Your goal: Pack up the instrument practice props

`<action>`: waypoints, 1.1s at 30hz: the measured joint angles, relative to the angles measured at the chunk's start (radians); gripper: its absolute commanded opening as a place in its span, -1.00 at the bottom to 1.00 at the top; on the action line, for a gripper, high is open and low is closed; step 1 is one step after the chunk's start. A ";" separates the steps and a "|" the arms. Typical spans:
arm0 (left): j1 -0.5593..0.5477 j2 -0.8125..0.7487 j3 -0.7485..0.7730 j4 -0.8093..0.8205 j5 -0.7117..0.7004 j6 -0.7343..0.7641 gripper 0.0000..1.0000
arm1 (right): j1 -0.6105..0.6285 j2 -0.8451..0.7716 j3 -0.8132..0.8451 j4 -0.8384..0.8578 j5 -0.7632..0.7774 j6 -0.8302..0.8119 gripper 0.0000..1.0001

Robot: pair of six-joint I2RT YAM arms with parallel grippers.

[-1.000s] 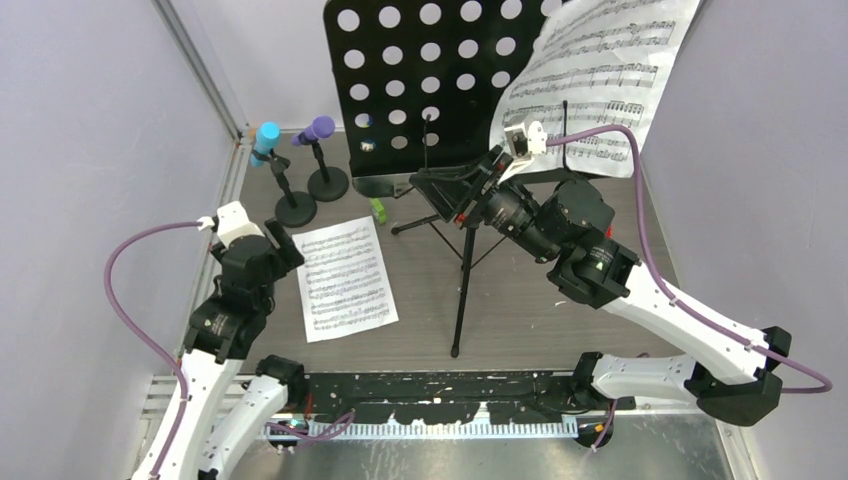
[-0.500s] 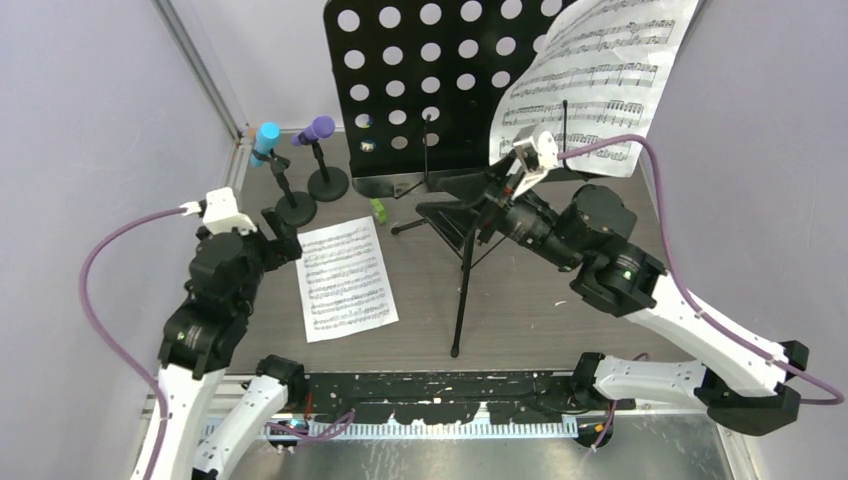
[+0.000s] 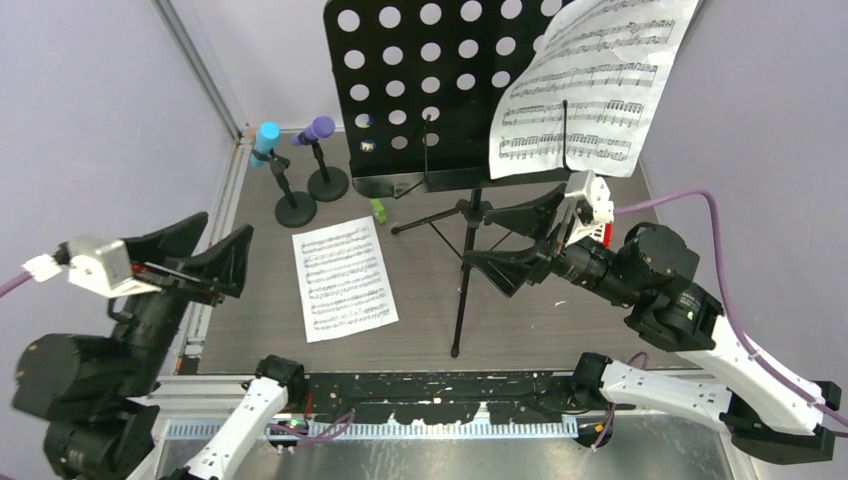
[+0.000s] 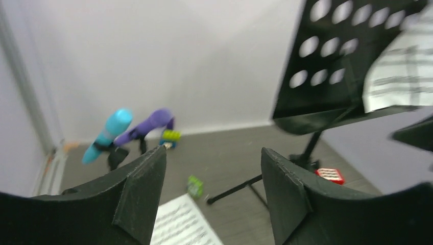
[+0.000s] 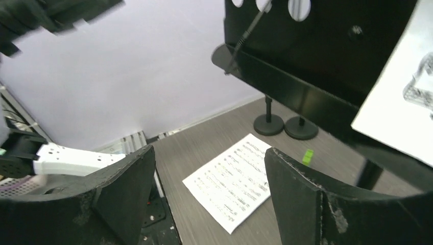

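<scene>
Both arms hang free over the table (image 3: 430, 305) with nothing in them. My left gripper (image 3: 225, 228) is raised high at the left edge, its fingers spread wide and empty, aimed toward the back corner. There the cyan microphone (image 3: 266, 140) and the purple microphone (image 3: 318, 130) sit tilted, each in a short black round-based mic holder (image 3: 296, 210), the two holders side by side. My right gripper (image 3: 477, 235) is likewise spread and empty, hanging just below the tray of the black perforated music rack (image 3: 420, 90). From overhead its tips overlap the rack's pole, but the wrist camera puts the pole outside the fingers, so it is beside the pole, not around it. The rack stands upright on its tripod legs at the back centre. One sheet-music page (image 3: 590, 90) leans on its right side, and a second page (image 3: 343, 278) lies flat on the table, left of the legs. A small green brick (image 3: 378, 209) lies between that page and the rack, and a red block (image 4: 329, 175) lies near the rack's foot.
</scene>
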 measured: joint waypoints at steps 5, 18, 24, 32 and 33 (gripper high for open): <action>0.008 0.077 0.155 0.038 0.207 -0.005 0.43 | 0.000 -0.075 -0.071 -0.040 0.087 0.000 0.73; 0.159 0.319 0.273 0.324 0.634 -0.228 0.44 | 0.000 -0.212 -0.131 -0.115 0.278 -0.002 0.80; 0.174 0.407 0.309 0.436 0.679 -0.332 0.39 | 0.000 -0.218 -0.133 -0.139 0.356 0.001 0.81; 0.031 0.491 0.374 0.464 0.656 -0.318 0.39 | 0.000 -0.217 -0.134 -0.171 0.382 0.002 0.83; -0.009 0.500 0.385 0.452 0.641 -0.301 0.39 | 0.000 -0.217 -0.134 -0.172 0.385 0.001 0.83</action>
